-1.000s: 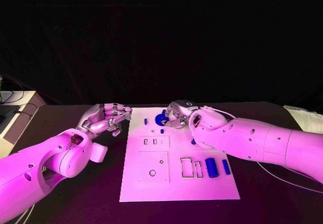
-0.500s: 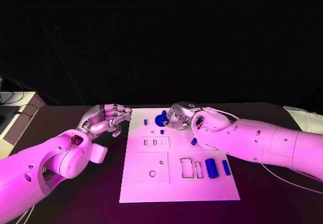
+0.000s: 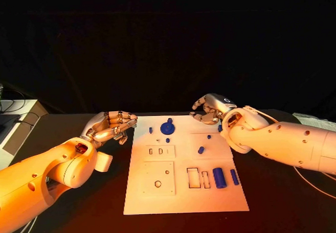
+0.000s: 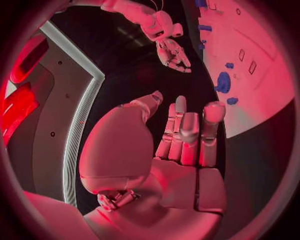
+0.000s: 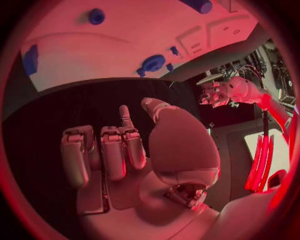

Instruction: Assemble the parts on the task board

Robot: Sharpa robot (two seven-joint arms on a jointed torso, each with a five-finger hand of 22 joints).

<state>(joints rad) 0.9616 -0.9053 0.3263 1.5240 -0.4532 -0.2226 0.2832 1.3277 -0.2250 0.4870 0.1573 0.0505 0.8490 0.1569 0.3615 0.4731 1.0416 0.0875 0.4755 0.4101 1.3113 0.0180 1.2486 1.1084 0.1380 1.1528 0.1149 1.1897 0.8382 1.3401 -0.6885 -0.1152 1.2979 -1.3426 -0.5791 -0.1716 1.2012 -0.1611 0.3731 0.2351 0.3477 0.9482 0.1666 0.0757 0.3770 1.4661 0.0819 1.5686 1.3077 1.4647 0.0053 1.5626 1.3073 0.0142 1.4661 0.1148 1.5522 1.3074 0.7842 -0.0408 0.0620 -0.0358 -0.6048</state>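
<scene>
Both robot hands hang off the task board, each empty. On the robot's left, the left robot hand point(image 3: 109, 124) hovers over the dark worktop point(image 3: 82, 201) just beside the board's far left corner, fingers curled in towards the palm and holding nothing; its own wrist camera shows the fingers point(image 4: 187, 135) closed side by side with no part between them. On the other side, the right robot hand point(image 3: 211, 109) sits just past the board's far right corner, fingers bent inwards, also with nothing in them; its wrist camera shows the fingers point(image 5: 103, 152) folded down over the palm and bare.

Between the two arms lies the white task board point(image 3: 141, 199), flat on the worktop. A round blue part with a small stub point(image 3: 168, 128) stands near the far edge of the board, with a small blue peg point(image 3: 150, 130) just to its left and another small piece point(image 3: 167, 140) just on its near side. Three more small blue pieces point(image 3: 202, 149) lie on the right half, one nearer the far edge than the others. Near the board's right edge, a thick blue cylinder point(image 3: 220, 177) and a thinner blue bar point(image 3: 234, 176) lie side by side, beside rectangular cut-outs point(image 3: 193, 178). Further cut-outs, small slots point(image 3: 159, 151) and a round hole point(image 3: 158, 183), mark the left half.
</scene>
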